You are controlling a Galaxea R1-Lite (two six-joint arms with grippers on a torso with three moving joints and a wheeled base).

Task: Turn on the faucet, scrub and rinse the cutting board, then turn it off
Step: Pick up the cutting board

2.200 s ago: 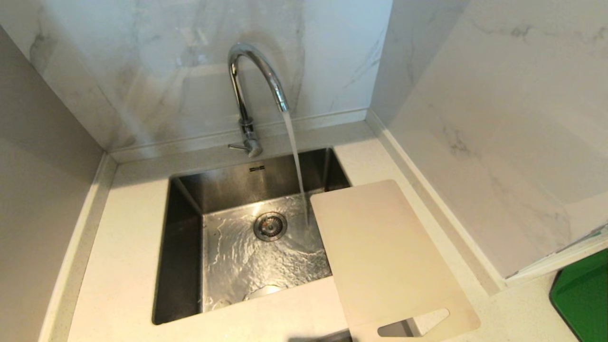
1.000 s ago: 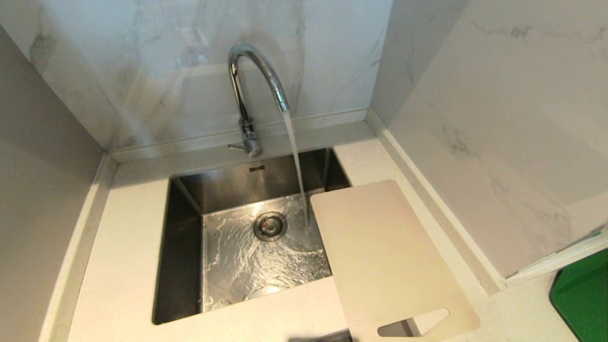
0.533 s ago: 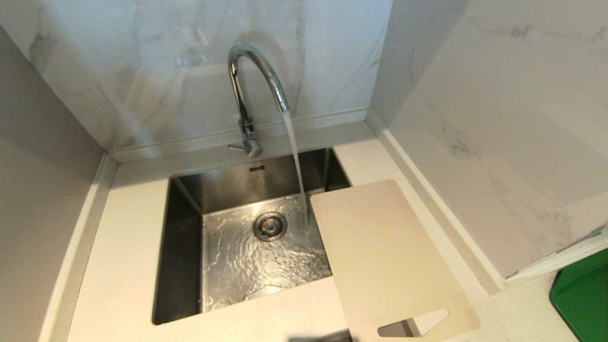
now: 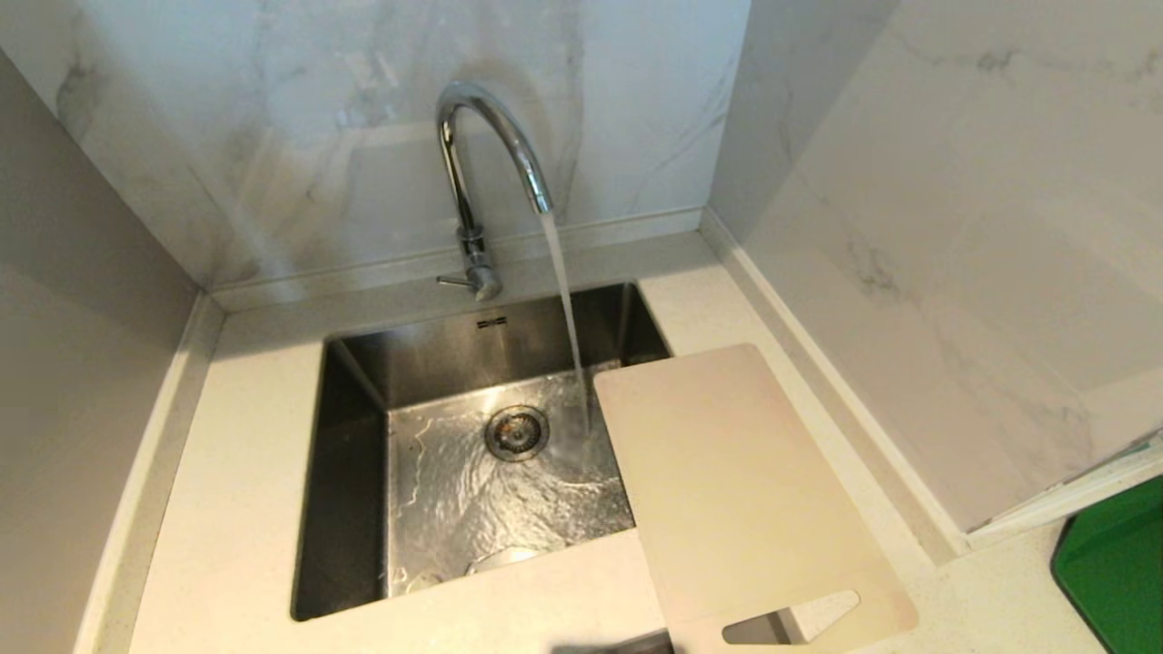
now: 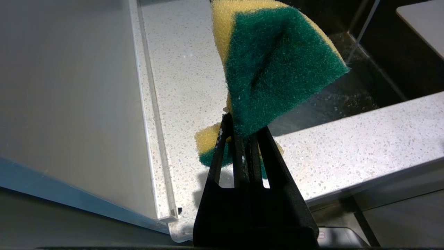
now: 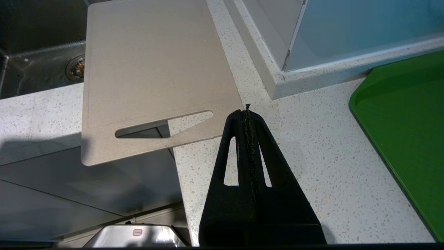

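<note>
The counter (image 4: 236, 509) holds a sink (image 4: 345, 472) with water running from the faucet (image 4: 482, 145). The cutting board (image 4: 736, 490) lies flat on the sink's right edge, its handle end sticking out past the counter. The left gripper (image 5: 242, 135) pinches a green and yellow sponge (image 5: 277, 66). The right gripper (image 6: 247, 113) is closed and empty, held well above the counter and back from the board. I think it should hold the board steady while the sponge scrubs.

Left tool (image 5: 242, 133) clamped on green-and-yellow sponge (image 5: 277, 66) above speckled countertop (image 5: 187, 76)
</note>
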